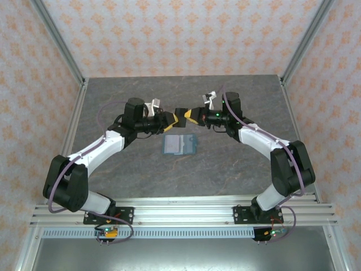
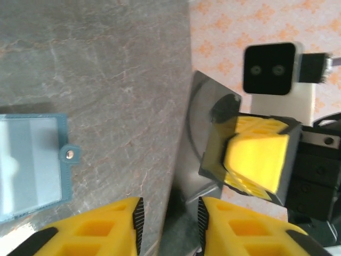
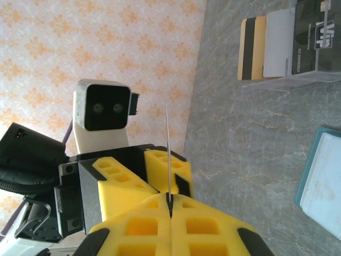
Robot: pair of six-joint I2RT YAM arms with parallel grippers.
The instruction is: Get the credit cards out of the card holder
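A thin dark card hangs in the air between my two grippers, above the table's middle. My right gripper is shut on one end of the card, which I see edge-on. My left gripper has its jaws apart on either side of the card's other end, with a gap showing beside the card. The card holder lies flat and open on the table just in front of the grippers, teal with a pale panel. Three more credit cards, brown, pale and black, lie overlapping in a clear plastic holder on the table.
Patterned walls close in the grey stone table at the back and both sides, with metal posts at the corners. An aluminium rail carries both arm bases along the near edge. The snap tab of the card holder points toward my right gripper.
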